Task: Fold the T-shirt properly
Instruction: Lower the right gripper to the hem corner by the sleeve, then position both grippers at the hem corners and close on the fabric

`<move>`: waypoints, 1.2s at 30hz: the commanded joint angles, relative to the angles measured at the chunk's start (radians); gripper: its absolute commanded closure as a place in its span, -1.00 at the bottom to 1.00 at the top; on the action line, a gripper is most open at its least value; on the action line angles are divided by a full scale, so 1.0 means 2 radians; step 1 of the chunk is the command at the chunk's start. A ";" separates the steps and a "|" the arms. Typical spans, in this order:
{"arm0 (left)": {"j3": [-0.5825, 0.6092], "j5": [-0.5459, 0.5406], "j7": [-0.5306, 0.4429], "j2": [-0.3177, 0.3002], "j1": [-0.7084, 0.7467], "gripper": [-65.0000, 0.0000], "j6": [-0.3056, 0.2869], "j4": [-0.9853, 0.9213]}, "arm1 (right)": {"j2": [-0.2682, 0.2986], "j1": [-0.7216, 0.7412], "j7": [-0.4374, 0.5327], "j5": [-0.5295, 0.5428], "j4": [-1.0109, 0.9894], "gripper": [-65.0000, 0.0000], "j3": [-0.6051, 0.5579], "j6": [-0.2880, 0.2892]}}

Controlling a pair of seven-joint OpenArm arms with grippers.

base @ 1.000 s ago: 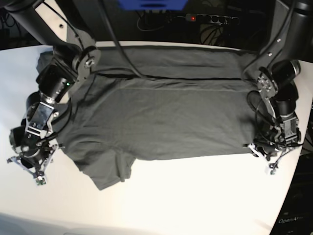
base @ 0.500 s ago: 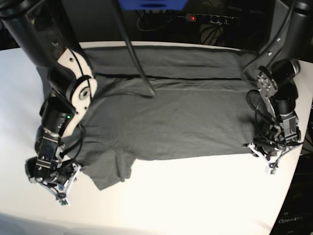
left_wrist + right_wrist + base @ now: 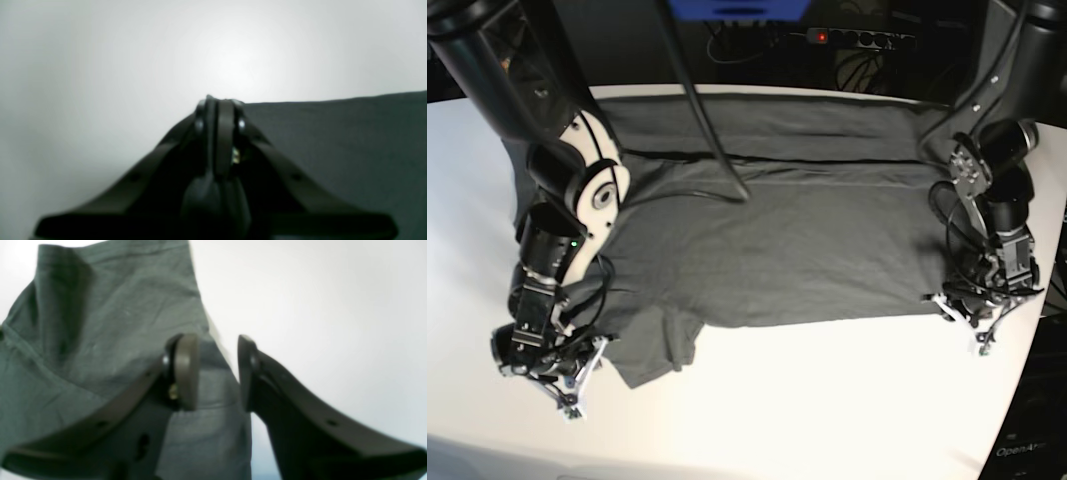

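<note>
The dark grey T-shirt (image 3: 777, 230) lies spread across the white table (image 3: 827, 400), its far long edge folded in, with one sleeve (image 3: 657, 350) sticking out toward the front left. My right gripper (image 3: 567, 400) hovers at that sleeve. In the right wrist view it (image 3: 217, 370) is open, and the sleeve's hem (image 3: 213, 393) lies under the gap between the fingers. My left gripper (image 3: 982, 340) rests at the shirt's front right corner. The left wrist view shows it (image 3: 218, 103) shut, fabric (image 3: 333, 150) just to its right and a fold of it pinched between the fingers.
A black cable (image 3: 712, 130) from the arm on the left hangs across the shirt's back part. A power strip (image 3: 857, 38) with a red light and a blue object (image 3: 737, 8) sit behind the table. The table's edge curves close past my left gripper.
My right arm has swung from the table's left side toward the front sleeve, and its jaws have opened wider. The left arm has stayed put.
</note>
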 commanded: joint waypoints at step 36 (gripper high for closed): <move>0.001 0.004 0.008 -0.001 0.004 0.92 -0.002 0.004 | 0.031 0.006 0.123 0.002 -0.067 -0.05 -0.004 -0.002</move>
